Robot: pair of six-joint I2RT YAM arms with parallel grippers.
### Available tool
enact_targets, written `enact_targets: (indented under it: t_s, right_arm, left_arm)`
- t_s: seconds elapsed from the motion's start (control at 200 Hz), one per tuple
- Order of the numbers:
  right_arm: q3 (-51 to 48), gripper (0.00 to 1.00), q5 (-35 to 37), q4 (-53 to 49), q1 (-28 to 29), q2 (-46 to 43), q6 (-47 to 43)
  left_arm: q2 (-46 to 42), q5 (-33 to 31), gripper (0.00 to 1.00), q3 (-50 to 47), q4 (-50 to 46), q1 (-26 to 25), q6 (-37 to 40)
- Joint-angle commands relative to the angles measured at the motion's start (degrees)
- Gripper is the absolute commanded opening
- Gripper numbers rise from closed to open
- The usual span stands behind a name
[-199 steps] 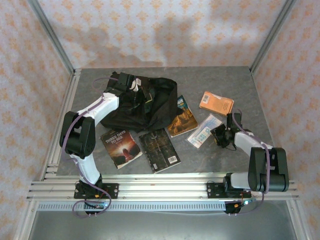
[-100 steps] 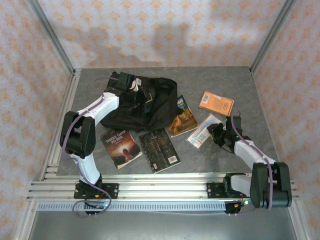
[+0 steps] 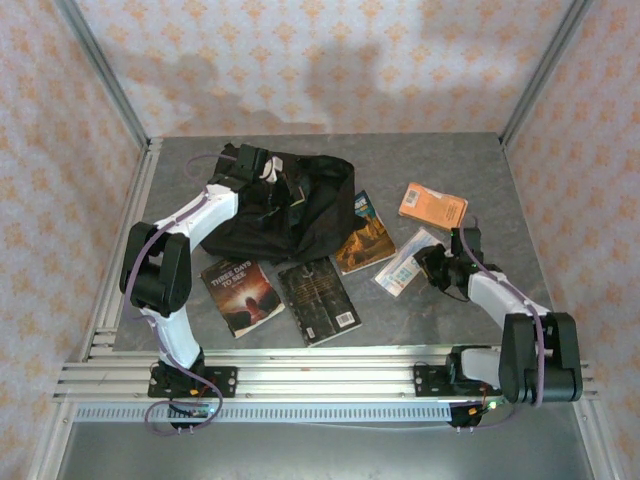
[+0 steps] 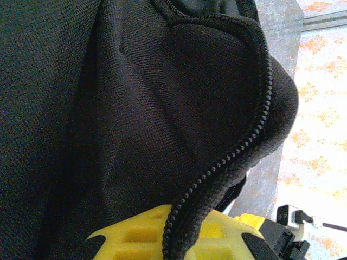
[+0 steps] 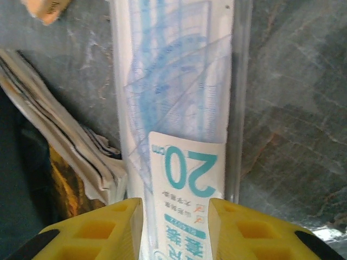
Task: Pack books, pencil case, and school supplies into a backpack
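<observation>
I read the backpack (image 3: 300, 215) as plain black. On the left wrist camera it shows a fine black weave and a black toothed zip (image 4: 238, 151). The near-left book (image 3: 240, 295) is dark with a reddish glow and white title. The middle book (image 3: 318, 300) is black-grey. The right book (image 3: 364, 238) is blue and orange. The booklet (image 3: 433, 206) is orange. The packet (image 5: 179, 97) is clear over pale blue, with a white label printed in teal. The table (image 3: 450, 160) is mottled grey. The walls (image 3: 300, 60) are pale with orange floral motifs. The left gripper (image 4: 179, 233) and right gripper (image 5: 176, 216) are yellow.
</observation>
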Motion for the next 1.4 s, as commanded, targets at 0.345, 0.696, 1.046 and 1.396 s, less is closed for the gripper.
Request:
enact_targets:
  t_s: [0.345,0.696,1.046,1.396]
  right_arm:
    - [1.6,0.36,5.1,-2.4,0.1,1.6,-2.4]
    - [1.1,0.36,3.6,-0.1,0.1,3.2,-1.9]
    - [0.7,0.36,2.2,4.5,0.1,7.0,-1.6]
    - [1.3,0.36,-2.4,10.7,0.1,8.0,-0.5]
  left_arm:
    - [0.8,0.4,0.00,1.1,-2.6,-0.3,1.3]
    - [1.0,0.3,0.00,1.1,-2.7,-0.3,1.3]
    - [1.1,0.4,0.00,1.1,-2.6,-0.3,1.3]
    - [1.5,0.4,0.00,1.2,-2.6,-0.3,1.3]
